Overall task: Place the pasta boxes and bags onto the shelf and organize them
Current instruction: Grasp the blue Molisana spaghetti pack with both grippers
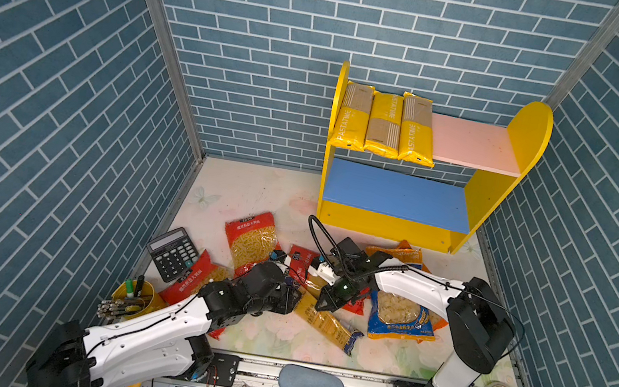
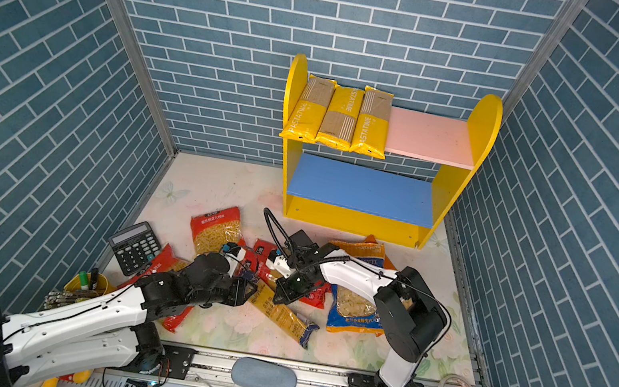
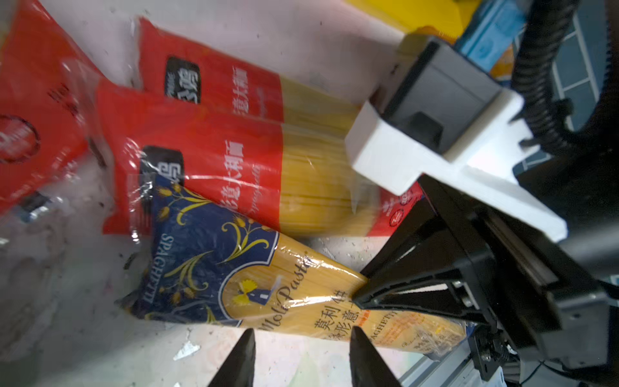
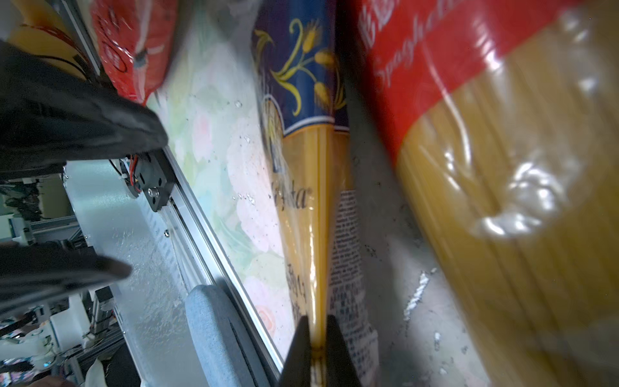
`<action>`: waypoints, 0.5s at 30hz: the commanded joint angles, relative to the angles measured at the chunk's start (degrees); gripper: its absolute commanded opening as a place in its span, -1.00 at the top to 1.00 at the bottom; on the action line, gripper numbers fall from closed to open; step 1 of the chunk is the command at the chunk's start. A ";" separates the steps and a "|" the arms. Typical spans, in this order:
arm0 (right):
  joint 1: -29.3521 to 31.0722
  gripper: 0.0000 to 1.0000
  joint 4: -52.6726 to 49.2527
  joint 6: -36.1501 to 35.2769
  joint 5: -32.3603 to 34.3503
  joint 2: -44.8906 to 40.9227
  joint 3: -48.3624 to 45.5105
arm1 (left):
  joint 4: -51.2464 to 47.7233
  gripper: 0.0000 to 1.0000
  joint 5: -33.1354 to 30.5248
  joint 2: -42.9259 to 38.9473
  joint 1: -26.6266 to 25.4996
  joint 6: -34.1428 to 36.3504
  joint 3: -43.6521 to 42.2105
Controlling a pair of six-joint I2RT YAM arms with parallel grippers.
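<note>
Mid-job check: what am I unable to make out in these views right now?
Left gripper: fingertips hidden under its own wrist in both top views; contact with the blue spaghetti bag unclear in the left wrist view.
Right gripper: depth of its pinch on that bag, cut off by the right wrist view's edge.
Red spaghetti bags: mostly covered by both arms in both top views.
Orange bag: label covered by the right arm.

The shelf [image 1: 526,144] is finished in yellow, pink and blue. The spaghetti bag [image 3: 284,295] is printed navy with gold wheat. The walls [image 1: 286,10] are patterned as blue brick.
</note>
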 commanded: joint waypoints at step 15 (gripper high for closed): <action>-7.15 1.00 21.25 35.84 16.04 -15.50 -13.47 | 18.40 -0.24 2.91 6.05 3.67 -0.36 1.83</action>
